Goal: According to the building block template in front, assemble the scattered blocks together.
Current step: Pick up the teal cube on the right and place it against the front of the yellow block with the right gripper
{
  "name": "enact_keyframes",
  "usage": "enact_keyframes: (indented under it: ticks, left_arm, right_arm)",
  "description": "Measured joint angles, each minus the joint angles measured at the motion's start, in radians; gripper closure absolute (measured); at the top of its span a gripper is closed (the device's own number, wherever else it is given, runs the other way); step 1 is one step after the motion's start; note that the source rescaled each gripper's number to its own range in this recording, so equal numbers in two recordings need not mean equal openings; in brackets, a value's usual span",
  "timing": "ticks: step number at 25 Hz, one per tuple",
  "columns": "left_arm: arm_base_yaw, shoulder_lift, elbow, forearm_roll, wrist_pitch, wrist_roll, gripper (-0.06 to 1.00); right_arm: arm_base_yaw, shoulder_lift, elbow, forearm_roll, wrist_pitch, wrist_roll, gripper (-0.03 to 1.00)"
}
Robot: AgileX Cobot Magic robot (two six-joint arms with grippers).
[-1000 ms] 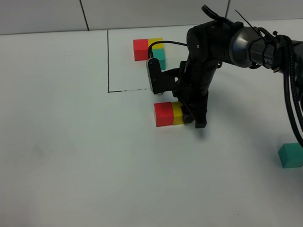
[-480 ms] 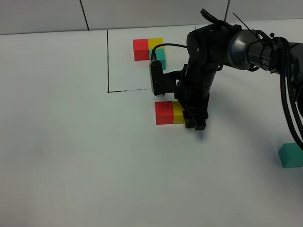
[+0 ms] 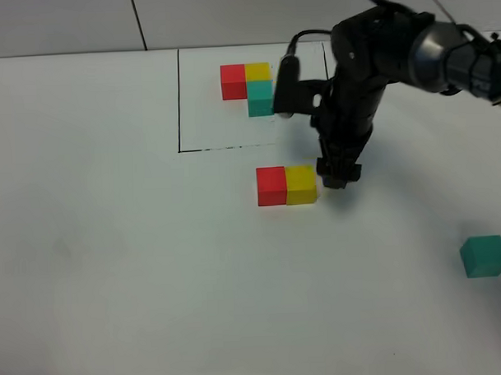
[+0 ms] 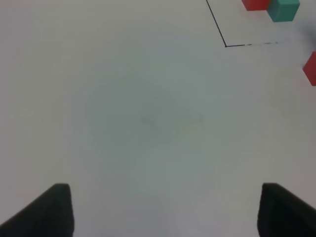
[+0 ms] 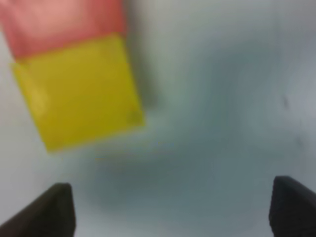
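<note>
Yellow small cube (image 3: 301,184) touches the small red cube (image 3: 271,186) at centre frame, the black right gripper (image 3: 337,179) just right of it, fingers spread, empty.

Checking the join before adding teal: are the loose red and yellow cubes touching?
Touching. The exterior high view shows the red cube and yellow cube flush side by side with no gap; the right wrist view agrees.

Building block template (image 3: 255,76): red, yellow and teal cubes, plain, inside thin black drawn frame (image 3: 178,99). Loose red cube (image 3: 272,186), yellow cube (image 3: 301,184), teal cube (image 3: 484,256), all solid colour. Table (image 3: 113,258) plain white. Right gripper (image 3: 338,178) and arm (image 3: 377,51) black. Wall (image 3: 64,21) pale grey, dark seams.
</note>
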Motion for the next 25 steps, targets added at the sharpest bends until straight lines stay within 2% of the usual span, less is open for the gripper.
enact_keyframes:
  ticks: [4, 10, 12, 15, 20, 25]
  left_arm:
    - [0.0, 0.0, 0.0, 0.0, 0.0, 0.0, -0.01]
    - [0.0, 0.0, 0.0, 0.0, 0.0, 0.0, -0.01]
    - [0.0, 0.0, 0.0, 0.0, 0.0, 0.0, -0.01]
    - [0.0, 0.0, 0.0, 0.0, 0.0, 0.0, -0.01]
    - [0.0, 0.0, 0.0, 0.0, 0.0, 0.0, -0.01]
    - [0.0, 0.0, 0.0, 0.0, 0.0, 0.0, -0.01]
  right_arm:
    - [-0.098, -0.14, 0.201, -0.008, -0.034, 0.134, 0.33]
    - [-0.222, -0.465, 0.588, -0.006, -0.209, 0.507, 0.32]
    - [-0.263, -0.551, 0.678, -0.008, -0.233, 0.583, 0.32]
    - [-0.316, -0.641, 0.797, -0.008, -0.248, 0.636, 0.32]
    - [-0.399, -0.661, 0.881, 0.017, -0.29, 0.737, 0.32]
    - [-0.421, -0.655, 0.902, 0.087, -0.325, 0.729, 0.32]
